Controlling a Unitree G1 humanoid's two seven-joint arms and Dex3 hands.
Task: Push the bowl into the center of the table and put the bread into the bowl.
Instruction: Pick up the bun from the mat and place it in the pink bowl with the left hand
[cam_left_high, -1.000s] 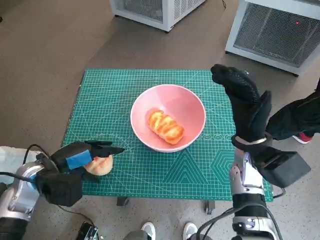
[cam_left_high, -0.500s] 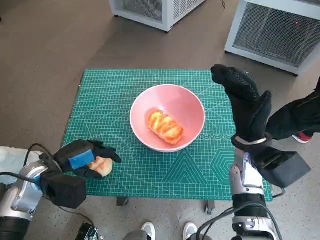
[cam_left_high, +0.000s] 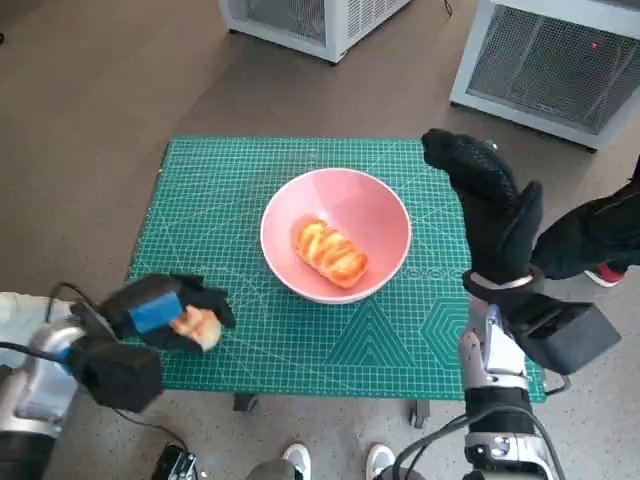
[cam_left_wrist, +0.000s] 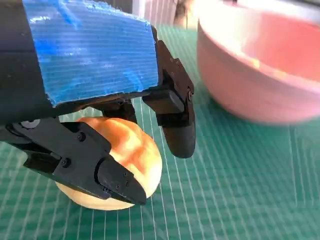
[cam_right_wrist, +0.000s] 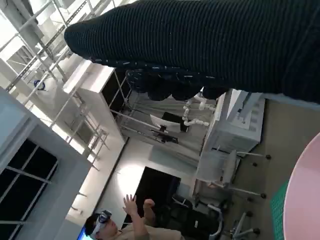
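A pink bowl (cam_left_high: 383, 212) sits near the middle of the green mat, with one twisted bread (cam_left_high: 330, 253) lying inside it. A second, round bread roll (cam_left_high: 199, 327) is at the mat's front left, and my left hand (cam_left_high: 160, 312) grips it with black fingers curled over it. In the left wrist view the fingers (cam_left_wrist: 175, 125) wrap around the roll (cam_left_wrist: 131, 159), which is just off the mat, and the bowl (cam_left_wrist: 260, 75) stands just beyond. My right hand (cam_left_high: 490, 205) stands upright beside the bowl's right side, fingers stretched out, holding nothing. Its glove (cam_right_wrist: 200, 45) fills the top of the right wrist view.
The green cutting mat (cam_left_high: 230, 190) covers the small table. Two white appliances (cam_left_high: 300, 20) (cam_left_high: 550, 60) stand on the floor behind it. A person's shoe (cam_left_high: 605, 275) is at the right and feet (cam_left_high: 300, 460) show below the front edge. A person (cam_right_wrist: 115, 225) appears in the right wrist view.
The left hand's fingers, stretched out over the roll a second ago, have curled down around it. The bowl, the bread in it and the right hand have not moved.
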